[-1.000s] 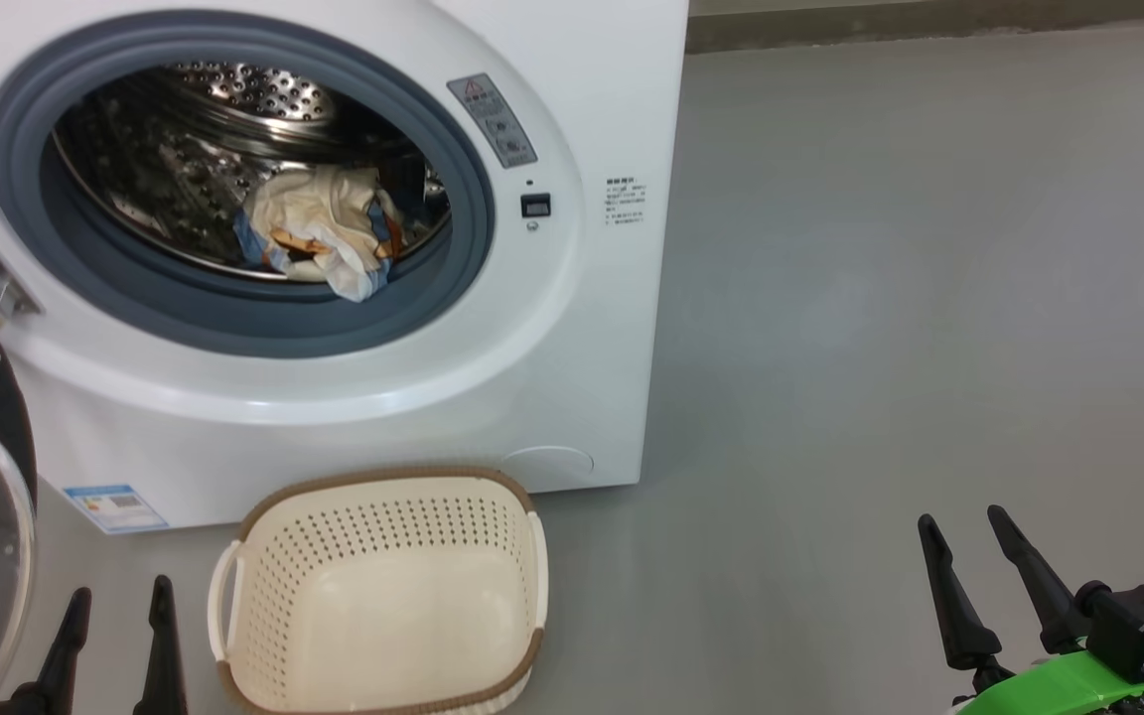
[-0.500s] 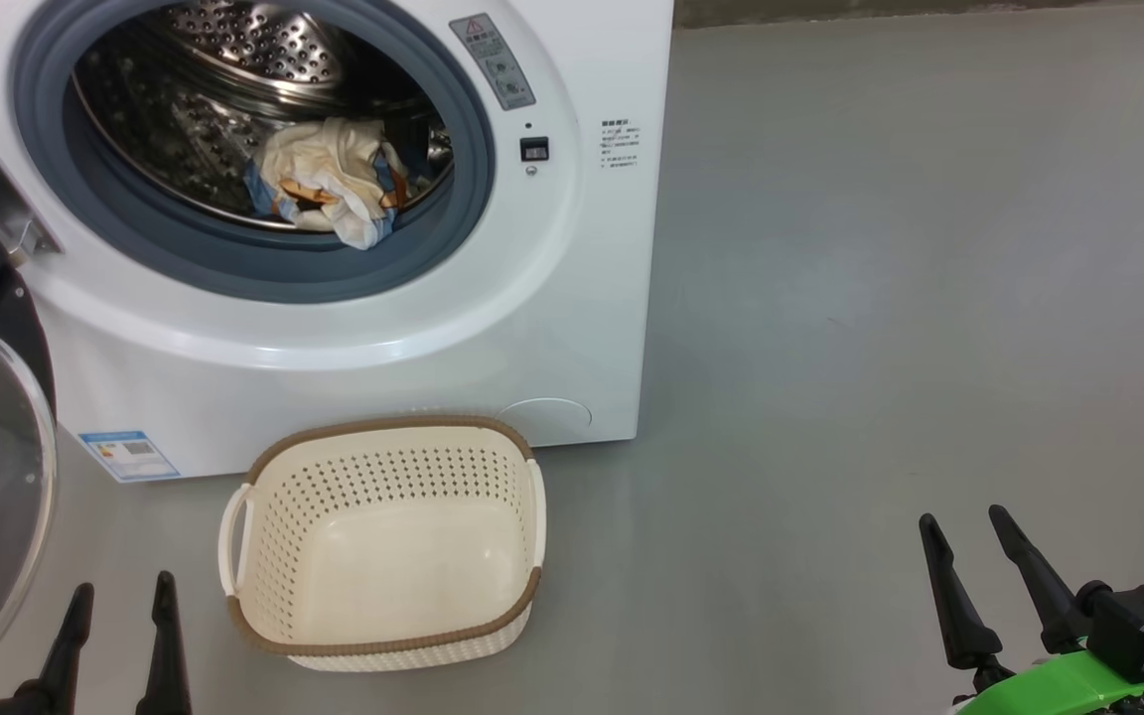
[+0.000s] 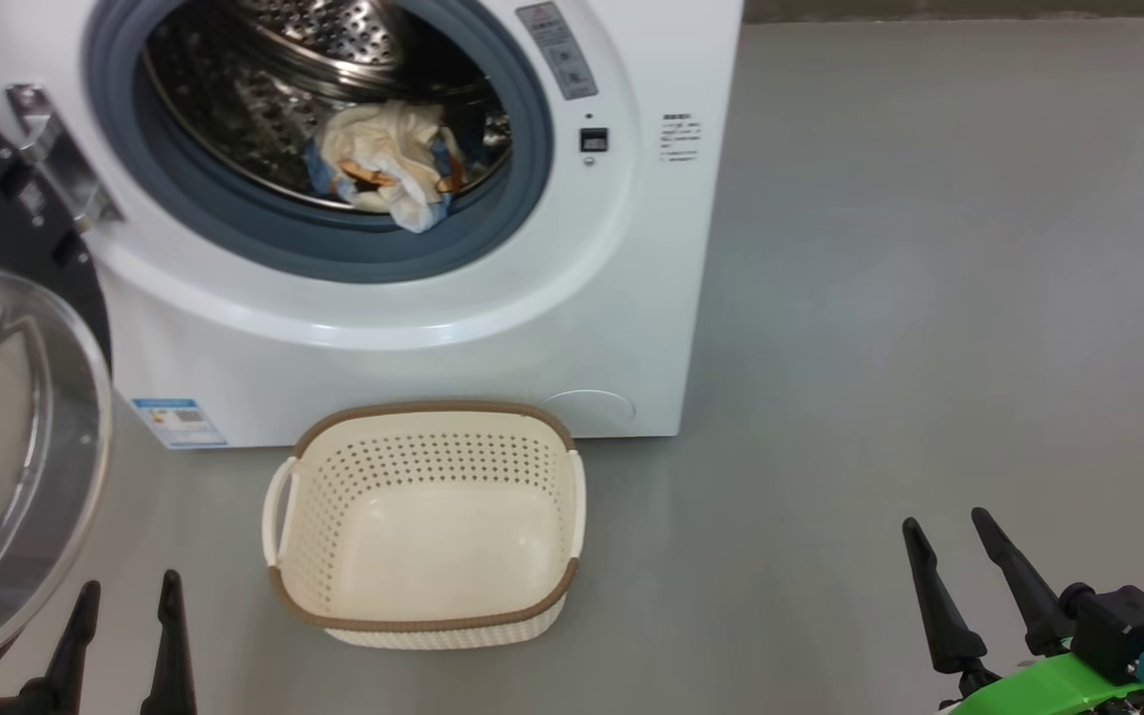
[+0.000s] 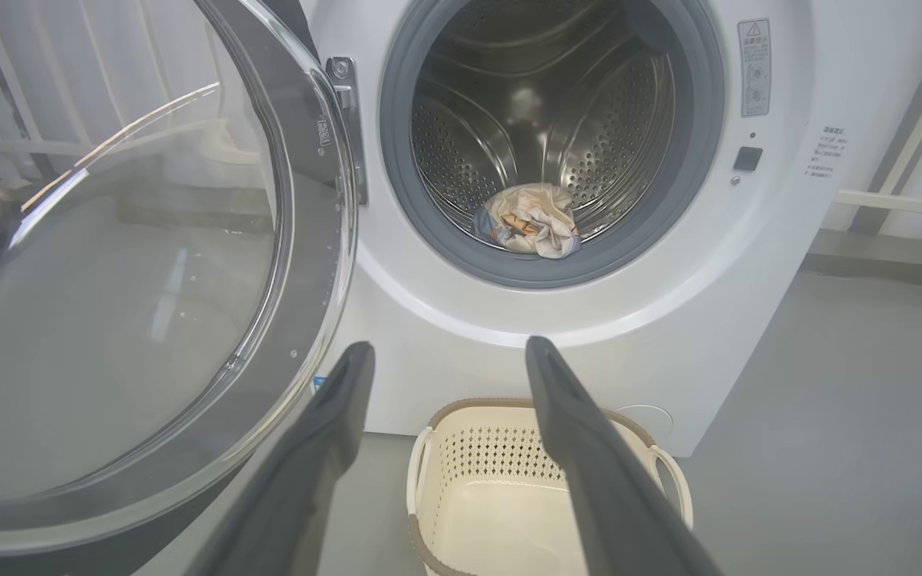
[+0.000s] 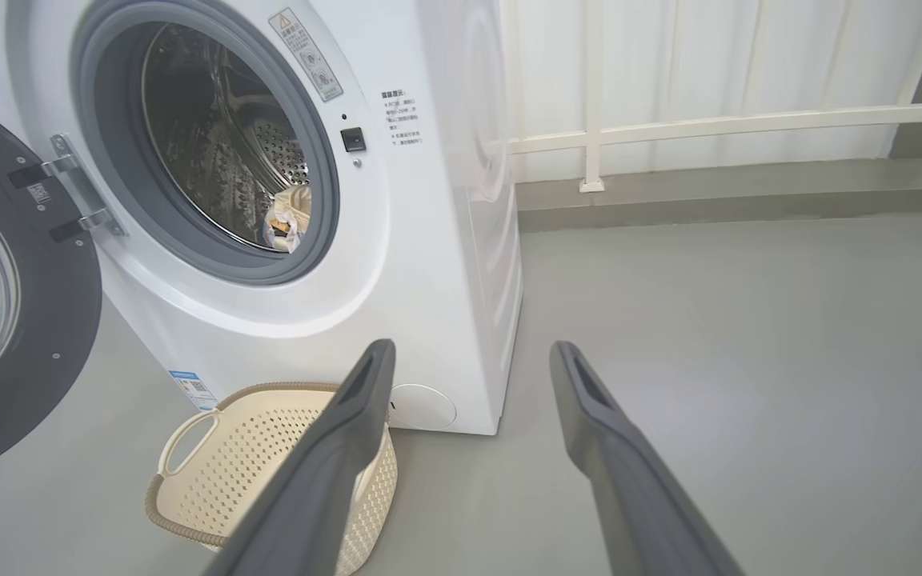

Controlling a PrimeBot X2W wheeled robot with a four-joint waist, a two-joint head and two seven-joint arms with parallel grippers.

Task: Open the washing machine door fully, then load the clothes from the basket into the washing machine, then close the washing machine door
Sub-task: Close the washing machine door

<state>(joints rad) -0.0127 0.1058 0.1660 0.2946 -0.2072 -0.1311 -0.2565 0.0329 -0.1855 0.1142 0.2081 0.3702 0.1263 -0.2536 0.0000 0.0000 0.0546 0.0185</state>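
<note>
Fingers of left gripper (image 3: 129,582) and right gripper (image 3: 944,518) are spread, empty. The basket (image 3: 433,407) is empty: push the washing machine door (image 3: 6,427) rightward by its near edge

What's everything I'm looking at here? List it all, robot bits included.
washing machine: one, white, on the floor, upper left of the head view.
washing machine door: one, black rim, clear glass, swung open at the left.
drum: one, steel, perforated, inside a grey-blue gasket.
clothes: one bundle, cream and light blue, at the drum's front.
basket: one, cream with a brown rim, empty, on the floor before the machine.
label sticker: one, blue, on the machine's lower left.
floor: grey.
railing: one, white, beyond the machine.
left gripper: one, dark fingers apart, lower left.
right gripper: one, dark fingers apart, lower right.
</note>
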